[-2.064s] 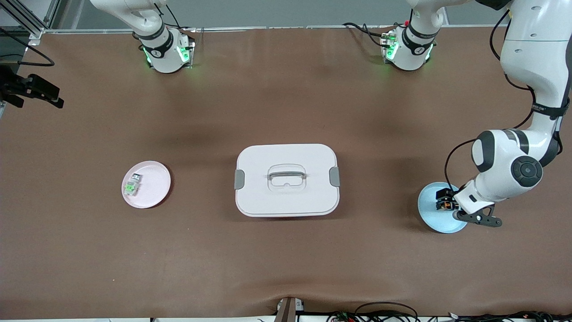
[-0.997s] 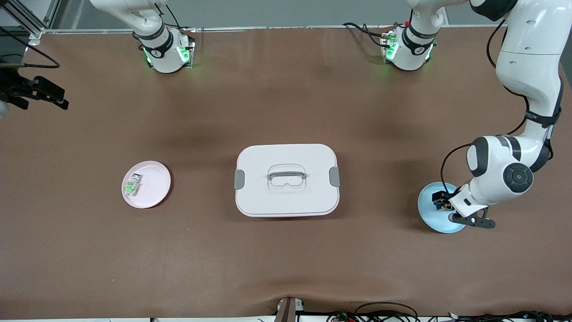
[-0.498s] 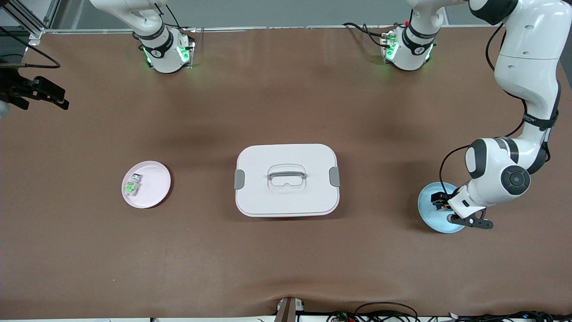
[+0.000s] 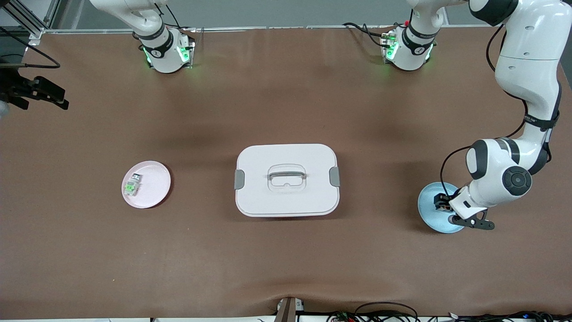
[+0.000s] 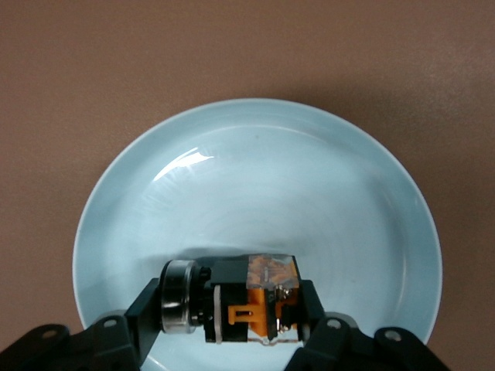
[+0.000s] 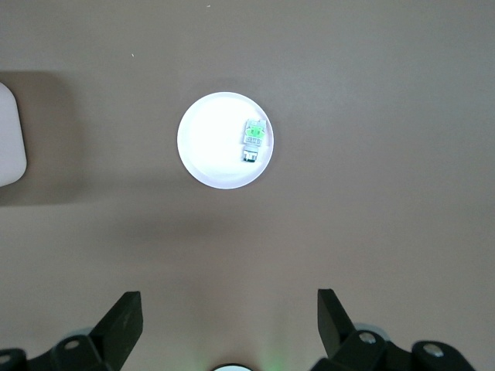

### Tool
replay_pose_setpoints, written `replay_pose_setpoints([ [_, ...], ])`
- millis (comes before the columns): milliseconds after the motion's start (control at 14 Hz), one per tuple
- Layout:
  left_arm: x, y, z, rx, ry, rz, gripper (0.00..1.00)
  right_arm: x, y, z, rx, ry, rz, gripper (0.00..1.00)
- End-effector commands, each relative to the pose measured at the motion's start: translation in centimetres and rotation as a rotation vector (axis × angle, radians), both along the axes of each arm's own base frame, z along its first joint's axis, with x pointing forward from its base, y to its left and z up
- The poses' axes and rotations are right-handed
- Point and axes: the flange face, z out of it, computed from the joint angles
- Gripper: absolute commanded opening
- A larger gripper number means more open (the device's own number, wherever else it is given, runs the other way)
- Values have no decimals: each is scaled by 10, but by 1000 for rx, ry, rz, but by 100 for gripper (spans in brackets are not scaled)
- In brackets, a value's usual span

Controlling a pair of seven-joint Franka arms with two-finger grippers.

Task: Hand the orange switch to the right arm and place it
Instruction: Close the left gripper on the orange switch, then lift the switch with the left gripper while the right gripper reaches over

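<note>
- Front view: we see the left arm [image 4: 527, 89] reaching down from its base to the blue plate [image 4: 429, 214] at its end of the table.
- The left gripper [image 4: 442, 206] sits low in the plate, on the switch [image 4: 443, 207]; only a dark bit with a trace of orange shows here.
- White box [image 4: 286, 180] with lid, grey side clips and a handle sits mid-table.
- Pink plate [image 4: 146, 184] lies toward the right arm's end, with a small white-grey part [image 4: 132, 184] with a green face on it.
- The right arm [image 4: 134, 18] rises from its base and leaves the frame at the top; its black gripper pokes in at the edge at that end of the table.
- Brown mat [image 4: 286, 264] covers the table; cables run along the near edge.
- Left wrist view: we see the left gripper [image 5: 236, 305] clenched on the switch [image 5: 247, 297], one finger [image 5: 151, 309] on its silver round end, the other on the orange end.
- The switch lies on its side in the blue plate [image 5: 255, 178], black body with an orange middle and a clear cap; we can't tell whether it rests on the plate.
- Right wrist view: we see the right gripper [image 6: 230, 321] released, with fingers [image 6: 124, 317] wide apart and nothing between them.
- It hangs high over the mat, waiting, looking down at the pink plate [image 6: 209, 143], which shows white here, and the green-faced part [image 6: 254, 139] on it.
- A corner of the box [image 6: 9, 135] shows at the frame edge.
</note>
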Motion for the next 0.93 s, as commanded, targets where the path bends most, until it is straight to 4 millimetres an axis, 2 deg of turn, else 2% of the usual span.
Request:
replay_pose_setpoints([
  [0, 6, 4, 35, 16, -43, 6, 0, 2, -2, 8, -21, -4, 7, 100],
  [285, 3, -12, 109, 21, -49, 19, 0, 2, -3, 13, -20, -16, 0, 100],
  [498, -8, -43, 163, 17, -34, 21, 0, 1, -4, 13, -20, -15, -3, 100],
  [712, -27, -76, 213, 23, 1, 70, 0, 2, -4, 13, -20, -16, -1, 100],
  [854, -38, -104, 242, 12, 18, 95, 0, 2, -4, 13, -19, -19, -3, 100],
])
